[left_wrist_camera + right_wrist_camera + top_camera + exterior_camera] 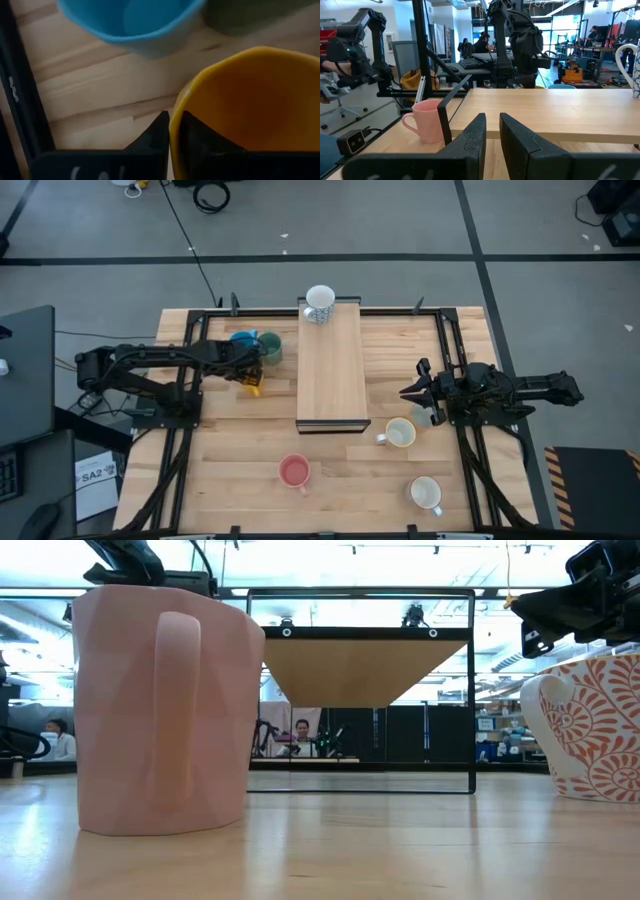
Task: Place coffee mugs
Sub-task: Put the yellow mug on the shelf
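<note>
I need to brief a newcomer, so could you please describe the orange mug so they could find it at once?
Start at the raised wooden shelf across the table's middle. Three mugs cluster off its left edge: a blue mug, a grey-green mug and the orange mug. The orange mug alone has the left gripper fingers straddling its rim.

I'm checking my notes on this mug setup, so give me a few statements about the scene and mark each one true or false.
1. The left gripper pinches the orange mug's rim. True.
2. The raised wooden shelf carries three mugs. False: only one patterned white mug stands on it, at its far end.
3. The pink mug stands upright on the table. True.
4. The right gripper holds a cream mug. False: nothing is between its fingers.
5. The blue mug sits beside the orange one. True.
</note>
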You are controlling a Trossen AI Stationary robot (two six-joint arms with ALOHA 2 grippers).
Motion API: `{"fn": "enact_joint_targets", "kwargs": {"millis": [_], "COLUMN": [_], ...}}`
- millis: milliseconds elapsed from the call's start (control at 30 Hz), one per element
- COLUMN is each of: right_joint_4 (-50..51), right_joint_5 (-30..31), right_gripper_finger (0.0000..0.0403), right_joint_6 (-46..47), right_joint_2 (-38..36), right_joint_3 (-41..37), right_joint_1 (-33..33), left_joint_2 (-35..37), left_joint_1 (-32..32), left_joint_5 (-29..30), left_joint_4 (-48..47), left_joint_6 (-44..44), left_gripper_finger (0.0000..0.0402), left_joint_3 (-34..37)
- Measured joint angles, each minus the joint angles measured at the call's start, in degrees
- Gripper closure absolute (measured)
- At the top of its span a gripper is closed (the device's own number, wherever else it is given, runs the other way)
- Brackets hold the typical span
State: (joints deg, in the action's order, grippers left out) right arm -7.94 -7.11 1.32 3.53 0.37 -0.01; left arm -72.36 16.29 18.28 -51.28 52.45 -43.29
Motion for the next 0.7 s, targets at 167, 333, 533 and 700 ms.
{"fn": "enact_joint_targets", "kwargs": {"millis": [167,333,533,700], "right_joint_4": [0.0,0.0,0.0,0.0], "right_joint_5": [0.0,0.0,0.0,0.0], "right_gripper_finger": [0.0342,0.0342,0.0342,0.0342], "right_joint_6": [0.0,0.0,0.0,0.0], "right_joint_2": [0.0,0.0,0.0,0.0], "right_joint_3": [0.0,0.0,0.0,0.0], "right_joint_1": [0.0,0.0,0.0,0.0], "left_joint_2": [-0.1,-0.1,-0.1,-0.1], "left_joint_1": [-0.1,-0.2,-1.4,-3.4], "left_joint_5": [-3.8,-8.1,-13.3,-16.6], "left_joint_4": [-0.9,-2.5,-6.8,-10.3], "left_joint_6": [-7.1,-16.2,-26.7,-31.6], "left_gripper_finger": [0.0370,0.0370,0.0370,0.0370], "left_joint_3": [-3.1,-8.2,-16.7,-25.5]}}
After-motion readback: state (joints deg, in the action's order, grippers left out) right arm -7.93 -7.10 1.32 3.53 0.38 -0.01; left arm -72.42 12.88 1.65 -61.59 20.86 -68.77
